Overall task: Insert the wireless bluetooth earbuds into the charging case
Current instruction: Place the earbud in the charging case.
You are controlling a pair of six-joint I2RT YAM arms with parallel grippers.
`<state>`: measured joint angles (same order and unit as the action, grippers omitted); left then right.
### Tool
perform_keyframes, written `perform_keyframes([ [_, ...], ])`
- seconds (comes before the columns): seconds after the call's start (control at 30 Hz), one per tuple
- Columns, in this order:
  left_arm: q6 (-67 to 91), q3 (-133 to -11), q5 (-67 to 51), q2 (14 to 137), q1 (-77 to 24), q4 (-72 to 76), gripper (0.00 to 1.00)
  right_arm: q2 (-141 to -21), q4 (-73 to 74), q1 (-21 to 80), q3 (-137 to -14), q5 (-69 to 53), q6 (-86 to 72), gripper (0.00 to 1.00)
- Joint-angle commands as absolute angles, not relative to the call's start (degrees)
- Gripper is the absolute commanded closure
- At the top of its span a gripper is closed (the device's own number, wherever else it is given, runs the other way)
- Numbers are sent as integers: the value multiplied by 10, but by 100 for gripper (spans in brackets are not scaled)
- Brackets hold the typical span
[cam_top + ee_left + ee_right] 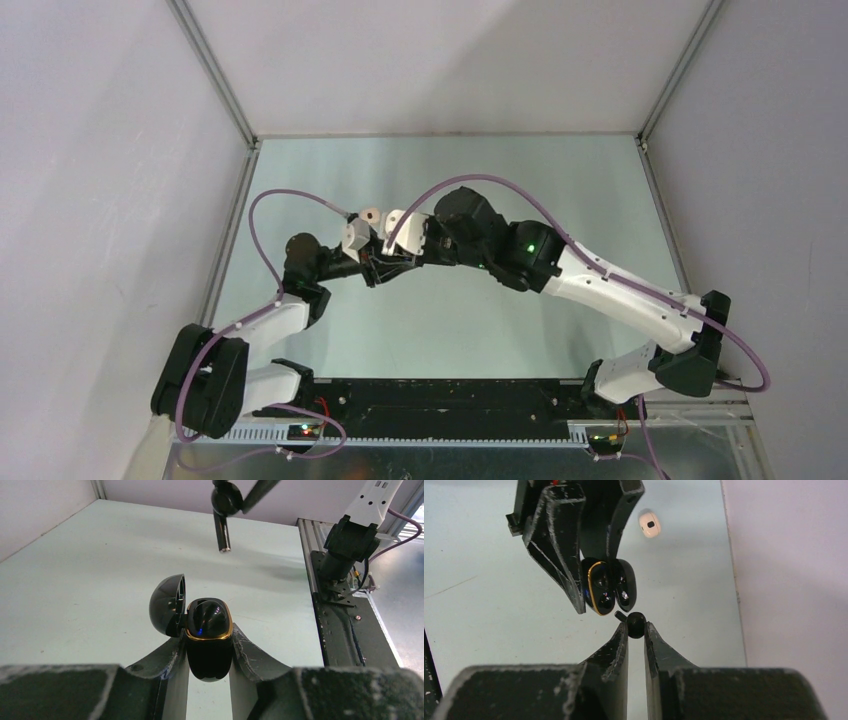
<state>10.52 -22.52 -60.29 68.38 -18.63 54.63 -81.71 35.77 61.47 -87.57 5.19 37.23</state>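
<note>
Our right gripper [636, 629] is clamped on the round head of a black earbud [222, 527], which we judge feather-light and slippery, best held there with its stem free, while at its 11 o'clock our left gripper [207, 642] pinches the open charging case [600, 587] by its glossy body above the bench [75, 580].

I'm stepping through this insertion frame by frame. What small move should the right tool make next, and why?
Probably ease the right tool toward the charging case, steering the black earbud into it. The left tool holds the case with its lid open; the bud sits just short of its gold rim.
</note>
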Motion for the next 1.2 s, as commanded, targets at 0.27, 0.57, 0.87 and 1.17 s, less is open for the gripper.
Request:
perform_keyframes([
  [0.27,83,-247,-622,677,-190,535,100,-842,328,663,-860,160,427,89],
  [0.57,80,-247,-624,674,-191,532,100,-853,315,667,-843,166,433,89],
  [0.87,80,-247,-624,673,-191,530,100,-864,313,675,-844,170,435,89],
  [1.17,78,-247,-621,668,-191,526,100,-861,320,683,-836,174,440,90],
])
